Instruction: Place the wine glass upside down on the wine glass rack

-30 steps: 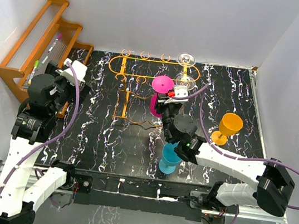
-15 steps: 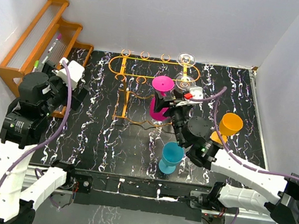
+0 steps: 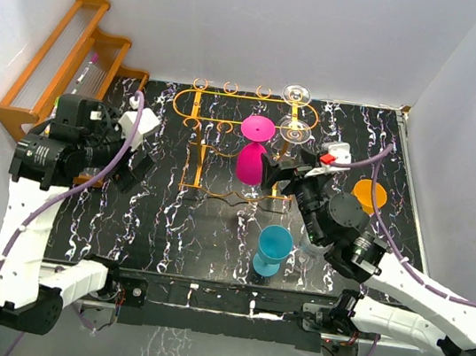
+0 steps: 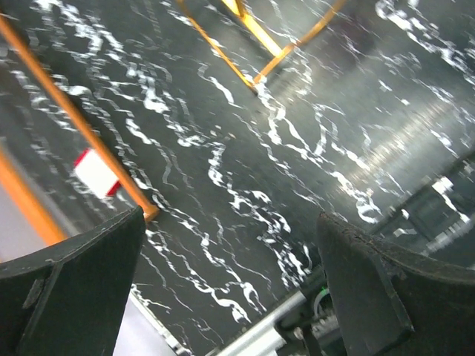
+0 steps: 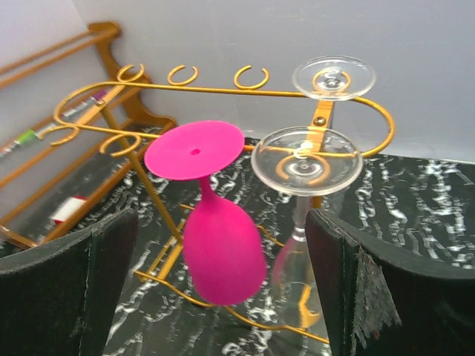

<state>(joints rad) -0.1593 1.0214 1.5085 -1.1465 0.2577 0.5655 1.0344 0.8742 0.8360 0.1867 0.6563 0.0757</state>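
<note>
Right claw [image 3: 282, 169] sits just on the near side of the rack [image 3: 223, 94], jaws spread as wide as they go. The wrist view shows both black fingers [image 5: 67, 297] flanking the pink glass [image 5: 221, 252] with clear gaps on each side, gripping nothing.

And the pink glass is on the rack, upside down! Its flat foot lies on the oval top frame beside a ring loop. The stem drops through and the bowl hangs below, leaning a touch, above the wavy lower bars. Whether the rim reaches those bars, I can't tell.

Just right of it, two clear glasses [image 5: 306, 159] hang the same way. One is at the near side of the frame, its foot just beside the pink foot. The other is at the far end, by the back wall.

Over to the left claw [image 4: 230, 219]: it hovers above the marbled table [image 3: 169, 221], jaws wide apart with only tabletop showing between them. It is next to the wooden rack [image 3: 57, 70], well apart from the pink glass.

A blue glass [image 3: 273, 248] stands upright near the front edge, by the right arm. An orange glass [image 3: 368, 196] stands upright at the right side, partly hidden behind that arm.
</note>
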